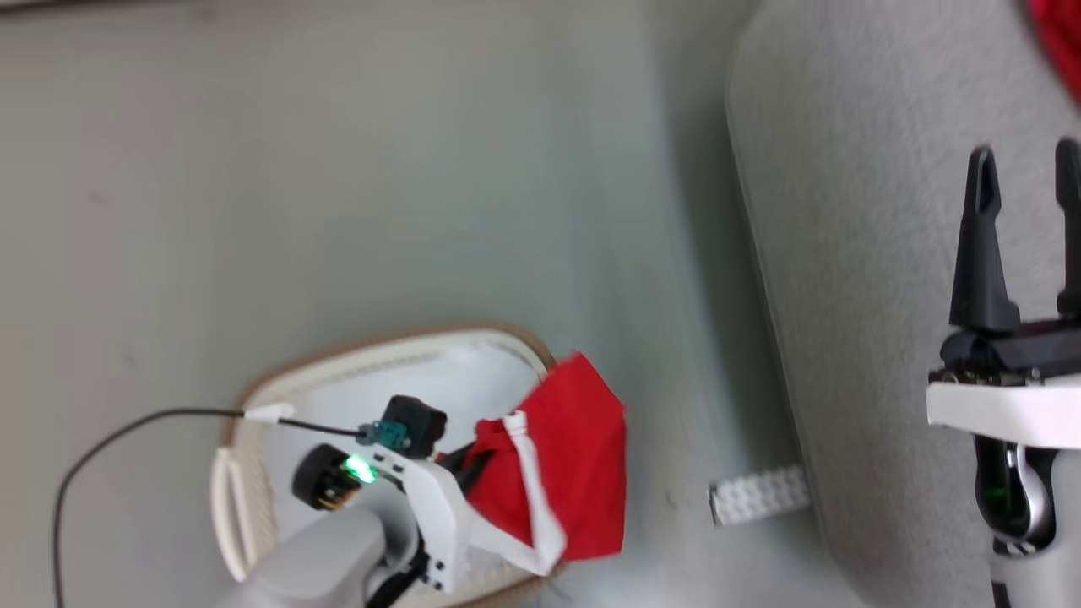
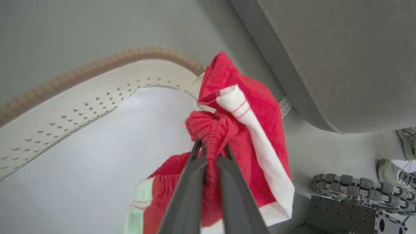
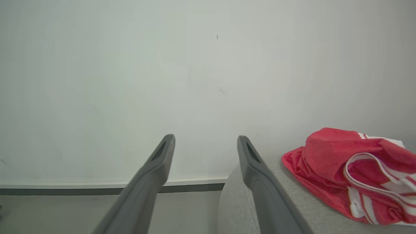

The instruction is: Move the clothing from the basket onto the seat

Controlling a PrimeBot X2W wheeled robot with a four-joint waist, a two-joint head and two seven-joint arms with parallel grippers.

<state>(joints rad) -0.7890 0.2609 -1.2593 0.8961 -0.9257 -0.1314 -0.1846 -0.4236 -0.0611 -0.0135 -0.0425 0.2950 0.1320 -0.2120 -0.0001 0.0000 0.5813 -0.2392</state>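
The left gripper [image 2: 210, 148] is closed tight on a bunched fold of the red garment [image 2: 260, 107], which hangs over the rim of the basket [image 2: 81, 107] on the side facing the seat [image 1: 861, 253]. The seat lies to the robot's right, across a strip of floor [image 1: 422, 169]. The right gripper [image 1: 1023, 156] stands open and empty above the seat, where another red garment [image 3: 351, 175] lies.

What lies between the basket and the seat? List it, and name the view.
Head view: grey floor between the basket and the seat, with a white studded strip at the seat's base. The clothing juts past the basket's rim there.
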